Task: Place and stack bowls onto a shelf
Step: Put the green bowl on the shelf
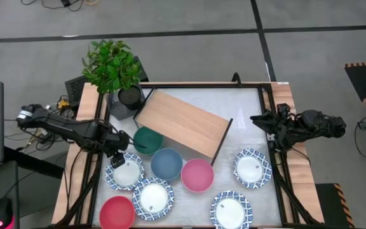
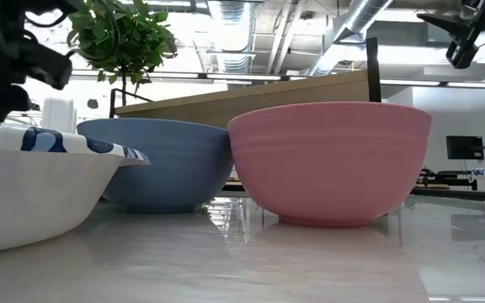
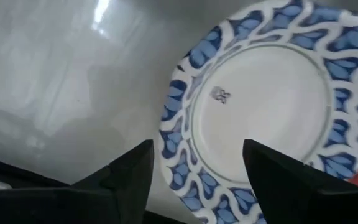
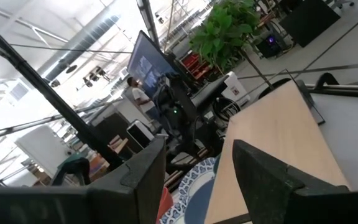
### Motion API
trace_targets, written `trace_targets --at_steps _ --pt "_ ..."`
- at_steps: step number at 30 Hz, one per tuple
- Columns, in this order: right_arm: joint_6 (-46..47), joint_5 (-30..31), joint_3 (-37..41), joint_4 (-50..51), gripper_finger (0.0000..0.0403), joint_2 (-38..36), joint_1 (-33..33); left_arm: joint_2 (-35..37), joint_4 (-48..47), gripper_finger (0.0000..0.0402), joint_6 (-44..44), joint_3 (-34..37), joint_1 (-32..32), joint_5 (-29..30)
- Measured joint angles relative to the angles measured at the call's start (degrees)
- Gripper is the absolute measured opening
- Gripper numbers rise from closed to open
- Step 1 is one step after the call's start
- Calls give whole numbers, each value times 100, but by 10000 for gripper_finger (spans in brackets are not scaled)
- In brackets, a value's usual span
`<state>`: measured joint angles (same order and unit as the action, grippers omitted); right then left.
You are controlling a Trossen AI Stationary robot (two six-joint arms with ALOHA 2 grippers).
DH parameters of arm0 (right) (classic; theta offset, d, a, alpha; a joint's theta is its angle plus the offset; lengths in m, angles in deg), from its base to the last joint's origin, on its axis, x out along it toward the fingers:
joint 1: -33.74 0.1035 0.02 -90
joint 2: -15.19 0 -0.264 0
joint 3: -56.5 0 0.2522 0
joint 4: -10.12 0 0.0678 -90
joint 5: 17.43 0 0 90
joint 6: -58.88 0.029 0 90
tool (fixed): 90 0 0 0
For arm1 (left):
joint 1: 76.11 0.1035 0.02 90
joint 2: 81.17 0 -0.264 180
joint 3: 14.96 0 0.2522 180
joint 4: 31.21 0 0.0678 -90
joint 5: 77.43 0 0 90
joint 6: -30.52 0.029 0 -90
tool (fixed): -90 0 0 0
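Patterned bowl [image 1: 125, 172] at lower left sits under left tool [image 1: 117, 157], fingers spread w/ nothing held: drop straddling rim, then clamp; right tool [image 1: 273, 130] open, parked.

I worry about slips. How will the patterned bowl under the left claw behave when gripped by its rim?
The patterned bowl looks glazed and glossy, so probably slippery. It seems rigid and likely breakable. Its wide, shallow shape may tilt from a one-sided rim grip by the open left claw.

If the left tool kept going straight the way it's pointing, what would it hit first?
Most likely the patterned white bowl right below the left tool, near its rim; its fingers are open, though depth is hard to judge.
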<state>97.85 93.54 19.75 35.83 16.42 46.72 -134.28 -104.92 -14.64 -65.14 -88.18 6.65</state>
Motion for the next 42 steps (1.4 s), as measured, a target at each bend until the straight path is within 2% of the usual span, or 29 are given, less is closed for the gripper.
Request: trace_targets --at_steps 8,14,18,22,26,31,35,42 --pt "1 2 0 6 212 0 0 -53 320 234 -468 442 -185 476" --pt "1 4 0 6 212 0 -1 -49 456 234 -941 262 -221 198" --pt "-25 12 0 43 212 0 -1 -47 770 233 -244 -220 -396 455" --pt "-34 24 0 115 212 0 -1 -48 1029 233 832 -620 -572 1234" --pt "-43 22 0 113 212 0 -1 -52 1038 233 1694 -658 -606 1858" --pt "-45 22 -2 117 212 0 -1 -317 1055 233 2395 -658 -589 1960" --pt "-44 22 -2 148 212 0 0 -791 1206 233 2809 -658 -589 1984" --pt "-44 20 -2 154 212 -1 0 -1605 1418 233 2973 -658 -587 2273"
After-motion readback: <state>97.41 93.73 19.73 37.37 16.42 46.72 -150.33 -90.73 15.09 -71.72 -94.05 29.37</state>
